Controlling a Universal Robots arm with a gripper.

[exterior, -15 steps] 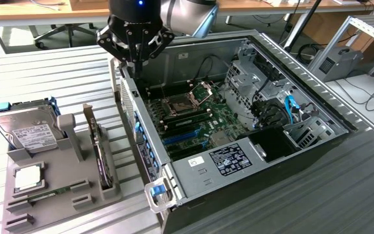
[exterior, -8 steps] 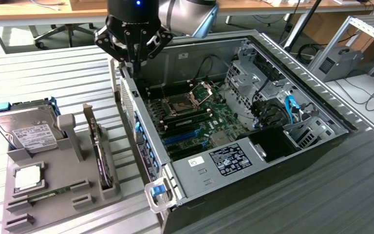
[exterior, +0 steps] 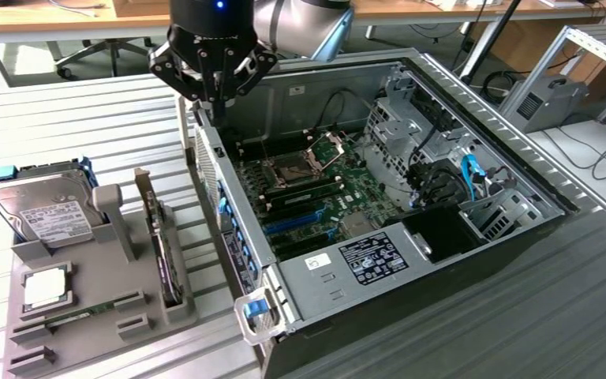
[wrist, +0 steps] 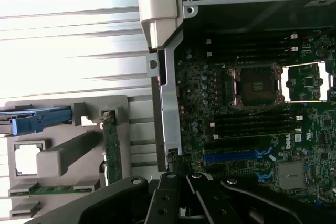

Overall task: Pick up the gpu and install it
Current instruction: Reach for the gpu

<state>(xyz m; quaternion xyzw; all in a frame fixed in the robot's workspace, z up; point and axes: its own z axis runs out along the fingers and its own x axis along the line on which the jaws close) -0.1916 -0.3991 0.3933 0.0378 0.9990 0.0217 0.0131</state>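
Exterior view is showing the gpu (exterior: 162, 237) standing on its long edge in a slot of the grey holder (exterior: 114, 316), at the exterior view's left of the open computer case (exterior: 440, 260), and nothing is touching it. In the wrist view the same gpu (wrist: 111, 148) is appearing as a narrow green card, upright in the holder. The gripper (exterior: 215, 96) is hanging above the case wall that is facing the holder, well apart from the card, with its fingers pressed together and carrying nothing. So I am judging that the task is only beginning: the picking is not yet done, and the blue slots on the motherboard (exterior: 314, 197) seem to be standing empty. Beside the gpu, the holder is also keeping a hard drive (exterior: 45, 209) with a blue frame, a square processor (exterior: 45, 288) and a memory strip (exterior: 82, 316). Everything is resting on a table (exterior: 82, 118) of ribbed metal slats, which is reflecting bright light. Behind it the room is looking like a workshop or office, with wooden desks (exterior: 72, 16), an office chair (exterior: 98, 51), loose cables (exterior: 603, 162) and a metal rack (exterior: 598, 47) at the exterior view's right.
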